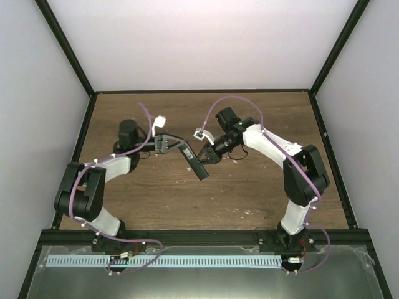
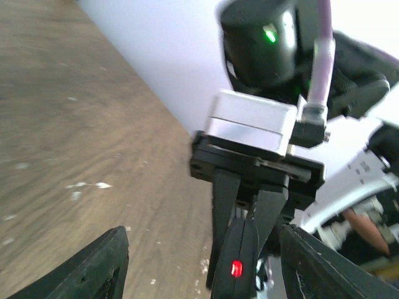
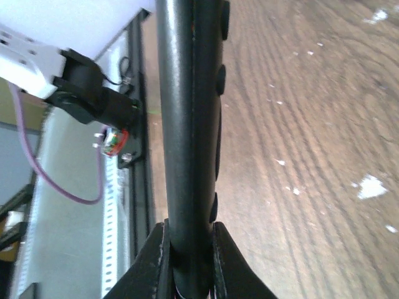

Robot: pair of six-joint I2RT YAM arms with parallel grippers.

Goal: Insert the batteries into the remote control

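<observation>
Above the table (image 1: 249, 193), slim black buttoned remote control (image 3: 190, 124) pinched in right tool (image 3: 189, 249); left tool (image 1: 179, 148) spread.

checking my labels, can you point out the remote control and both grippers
remote control (image 3: 190, 112): right wrist view, middle of its black body
right gripper (image 3: 189, 235): right wrist view, midway between its fingertips
left gripper (image 2: 201, 261): left wrist view, midway between its open fingers

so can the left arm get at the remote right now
Probably yes. The right gripper holds the remote off the table, and the left gripper is open, its fingers either side of the remote's end, with nothing between.
</observation>
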